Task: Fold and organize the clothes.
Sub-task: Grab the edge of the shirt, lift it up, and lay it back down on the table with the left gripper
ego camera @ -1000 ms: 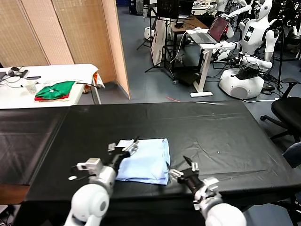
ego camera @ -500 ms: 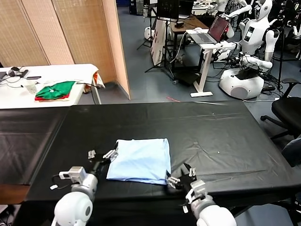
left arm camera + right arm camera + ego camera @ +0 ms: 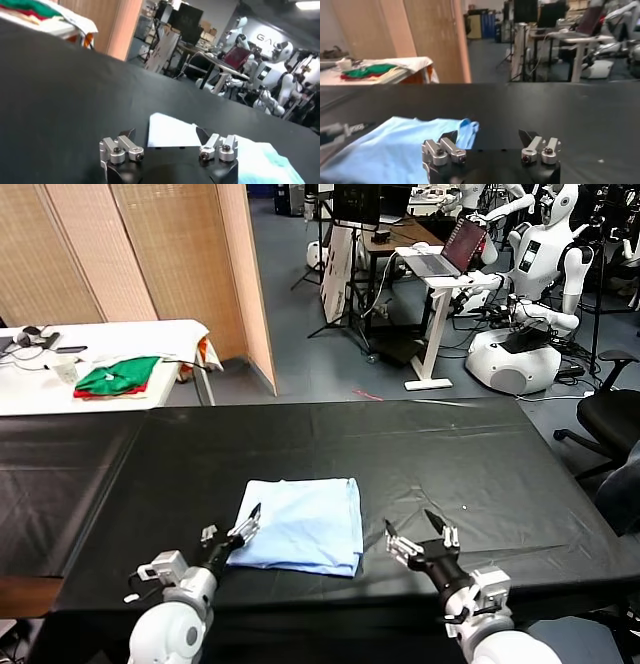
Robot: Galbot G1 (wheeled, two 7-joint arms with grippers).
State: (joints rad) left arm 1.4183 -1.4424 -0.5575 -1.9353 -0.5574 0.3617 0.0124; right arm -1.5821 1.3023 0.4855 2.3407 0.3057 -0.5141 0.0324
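My pale blue folded cotton T-shirt [image 3: 302,525] lies flat on the black table [image 3: 480,474]. My left gripper [image 3: 231,536] has come down by the shirt's left edge and my right gripper [image 3: 421,540] has pulled back, both wide apart and holding nothing.

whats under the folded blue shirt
The pale blue T-shirt lies folded flat on the black table cover. Only that cover shows around it; whatever is beneath the shirt itself is hidden.
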